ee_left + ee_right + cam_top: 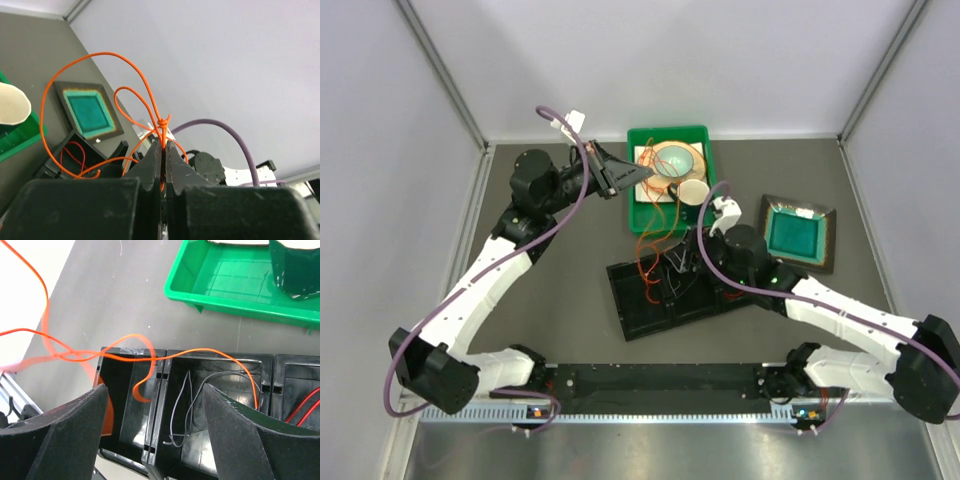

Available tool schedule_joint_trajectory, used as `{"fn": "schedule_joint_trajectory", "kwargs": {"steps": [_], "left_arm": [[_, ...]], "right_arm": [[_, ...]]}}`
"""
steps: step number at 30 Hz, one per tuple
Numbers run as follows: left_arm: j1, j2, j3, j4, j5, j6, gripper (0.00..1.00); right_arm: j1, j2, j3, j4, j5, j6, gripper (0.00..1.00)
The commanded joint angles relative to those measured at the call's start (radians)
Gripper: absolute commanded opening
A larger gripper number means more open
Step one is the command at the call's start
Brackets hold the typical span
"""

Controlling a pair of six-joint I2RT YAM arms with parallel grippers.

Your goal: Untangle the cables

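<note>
My left gripper (164, 144) is shut on the orange cable (131, 62), which has a small knot (163, 121) just beyond the fingertips and loops out past it. In the top view this gripper (632, 177) is raised over the green tray (638, 218), and orange strands (649, 232) hang down to the black compartment tray (645, 315). My right gripper (155, 425) is open and empty above that black tray (159, 405). The orange cable (200, 352) crosses between its fingers. A grey cable (187, 405) lies in the compartment below. A red cable (306, 405) lies in the compartment to the right and also shows in the left wrist view (74, 152).
The green tray holds a round orange-rimmed plate (674, 160) and a dark green cup (692, 191). A square teal dish (798, 232) sits at the right. Walls enclose the table on three sides.
</note>
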Motion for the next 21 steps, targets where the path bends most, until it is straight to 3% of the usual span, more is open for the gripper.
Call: {"fn": "schedule_joint_trajectory", "kwargs": {"steps": [1,6,13,18,20,21], "left_arm": [[-0.005,-0.004,-0.047,0.195,-0.073,-0.14,0.0],[-0.003,0.001,-0.035,0.147,-0.089,-0.141,0.0],[-0.005,-0.106,-0.172,0.007,-0.172,-0.056,0.0],[-0.005,-0.209,-0.23,-0.111,-0.283,0.01,0.0],[-0.005,-0.206,-0.293,-0.075,-0.287,-0.003,0.0],[-0.003,-0.197,-0.351,-0.055,-0.281,-0.012,0.0]], "right_arm": [[0.009,-0.058,-0.015,0.047,0.047,0.026,0.75],[0.0,-0.124,-0.064,0.046,0.099,0.045,0.76],[-0.021,-0.173,-0.096,0.024,0.136,0.055,0.75],[-0.034,-0.15,-0.101,0.027,0.119,0.055,0.67],[-0.035,-0.138,-0.101,0.047,0.109,0.058,0.65],[-0.035,-0.124,-0.096,0.053,0.104,0.06,0.56]]}}
